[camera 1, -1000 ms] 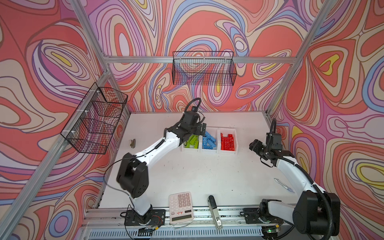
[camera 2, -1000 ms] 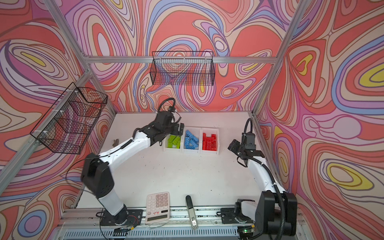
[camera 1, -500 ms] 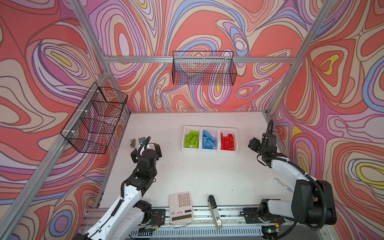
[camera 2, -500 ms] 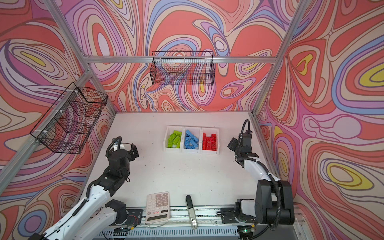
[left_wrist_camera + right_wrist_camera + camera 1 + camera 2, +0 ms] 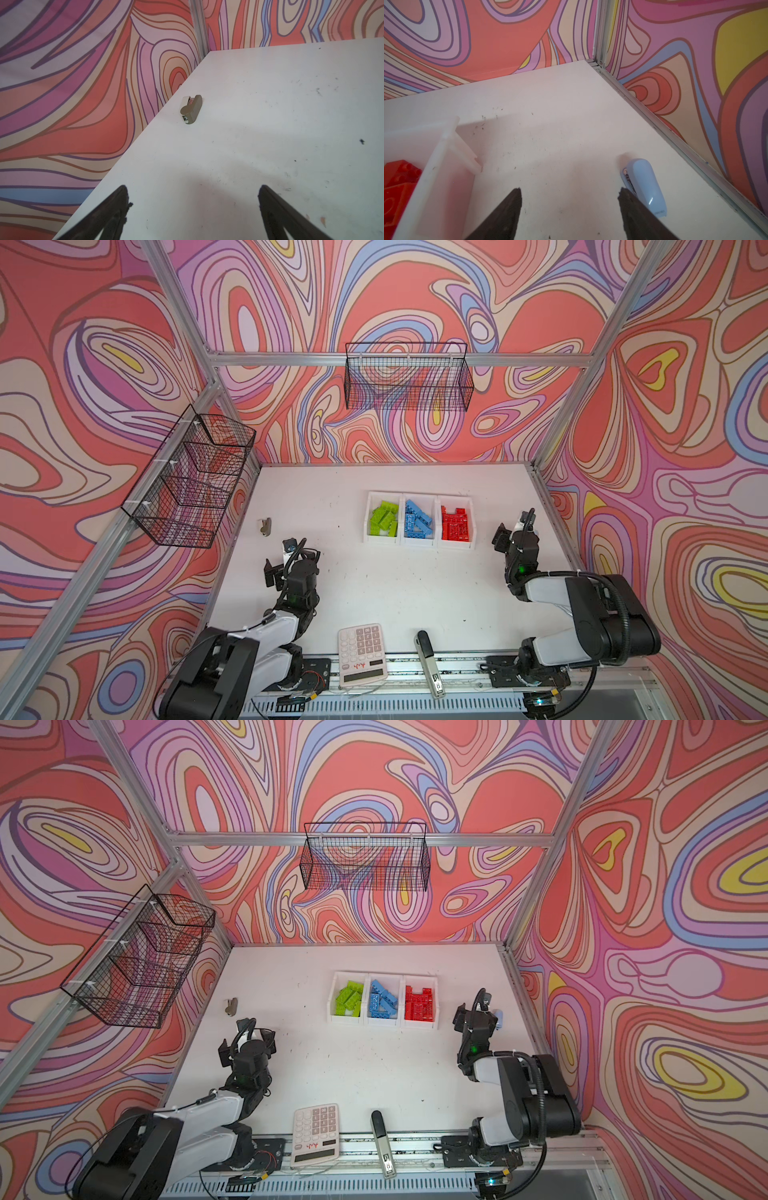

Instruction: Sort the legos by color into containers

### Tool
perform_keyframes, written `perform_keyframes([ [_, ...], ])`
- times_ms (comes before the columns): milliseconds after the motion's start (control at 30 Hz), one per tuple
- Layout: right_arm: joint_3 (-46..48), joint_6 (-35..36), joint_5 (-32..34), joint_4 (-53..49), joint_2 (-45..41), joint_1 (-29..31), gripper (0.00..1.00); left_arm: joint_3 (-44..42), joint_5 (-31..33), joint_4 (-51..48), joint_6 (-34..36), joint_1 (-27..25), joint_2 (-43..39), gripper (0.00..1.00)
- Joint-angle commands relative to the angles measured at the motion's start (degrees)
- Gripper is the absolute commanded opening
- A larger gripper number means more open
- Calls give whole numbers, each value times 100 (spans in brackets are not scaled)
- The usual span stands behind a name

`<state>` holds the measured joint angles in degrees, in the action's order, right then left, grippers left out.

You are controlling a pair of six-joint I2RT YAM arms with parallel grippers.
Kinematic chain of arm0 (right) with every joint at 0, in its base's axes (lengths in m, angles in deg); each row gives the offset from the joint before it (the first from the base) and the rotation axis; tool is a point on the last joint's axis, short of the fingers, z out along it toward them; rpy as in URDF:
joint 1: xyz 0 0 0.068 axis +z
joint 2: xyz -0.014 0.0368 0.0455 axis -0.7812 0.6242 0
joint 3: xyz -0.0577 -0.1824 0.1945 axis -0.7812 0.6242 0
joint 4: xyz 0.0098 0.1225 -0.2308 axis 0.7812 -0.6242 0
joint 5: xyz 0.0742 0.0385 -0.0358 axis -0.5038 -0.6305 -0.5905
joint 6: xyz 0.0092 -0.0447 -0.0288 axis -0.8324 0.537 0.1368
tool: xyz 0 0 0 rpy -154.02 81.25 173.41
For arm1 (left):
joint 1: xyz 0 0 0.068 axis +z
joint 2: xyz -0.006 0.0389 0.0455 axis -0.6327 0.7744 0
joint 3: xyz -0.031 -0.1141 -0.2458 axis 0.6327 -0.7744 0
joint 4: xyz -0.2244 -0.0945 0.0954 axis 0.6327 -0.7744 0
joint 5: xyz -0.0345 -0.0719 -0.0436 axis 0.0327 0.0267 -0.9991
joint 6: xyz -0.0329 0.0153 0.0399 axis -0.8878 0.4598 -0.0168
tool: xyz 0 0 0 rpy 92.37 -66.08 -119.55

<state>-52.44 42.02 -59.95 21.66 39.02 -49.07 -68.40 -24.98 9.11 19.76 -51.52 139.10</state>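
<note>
In both top views the three joined white containers [image 5: 417, 542] [image 5: 382, 1022] stand in a row at mid-table. They hold the legos by color: green [image 5: 384, 517] [image 5: 349, 998], blue [image 5: 417, 521] [image 5: 382, 1000] and red [image 5: 456, 524] [image 5: 419, 1002]. No loose lego shows on the table. My left gripper [image 5: 291, 558] [image 5: 193, 187] hovers open and empty near the left edge, far from the bins. My right gripper [image 5: 513, 531] [image 5: 570, 189] is open and empty just right of the red bin, whose wall [image 5: 436, 166] and a red lego [image 5: 398, 180] show in the right wrist view.
A small olive stapler [image 5: 264, 526] [image 5: 191, 109] lies by the left wall. A pale blue stapler [image 5: 645, 185] [image 5: 498, 1019] lies beside my right fingers. The calculator [image 5: 362, 653] and black stapler [image 5: 428, 659] sit at the front edge. Wire baskets [image 5: 407, 383] [image 5: 191, 477] hang on the walls.
My left arm has pulled back from above the green bin to the front left of the table, still open. My right arm has folded back a little toward its base.
</note>
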Motion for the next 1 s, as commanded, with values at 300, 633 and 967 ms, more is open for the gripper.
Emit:
perform_keyframes([
  [300,-198,518,-696,1723,1122,103,85,1183,-2754,1045,130,832,1883,100],
  [633,-174,542,-662,1830,1143,112,98,1399,-2756,526,86,832,1812,100],
  [967,-177,541,-658,1826,1143,112,98,1382,-2761,612,106,832,1839,100],
])
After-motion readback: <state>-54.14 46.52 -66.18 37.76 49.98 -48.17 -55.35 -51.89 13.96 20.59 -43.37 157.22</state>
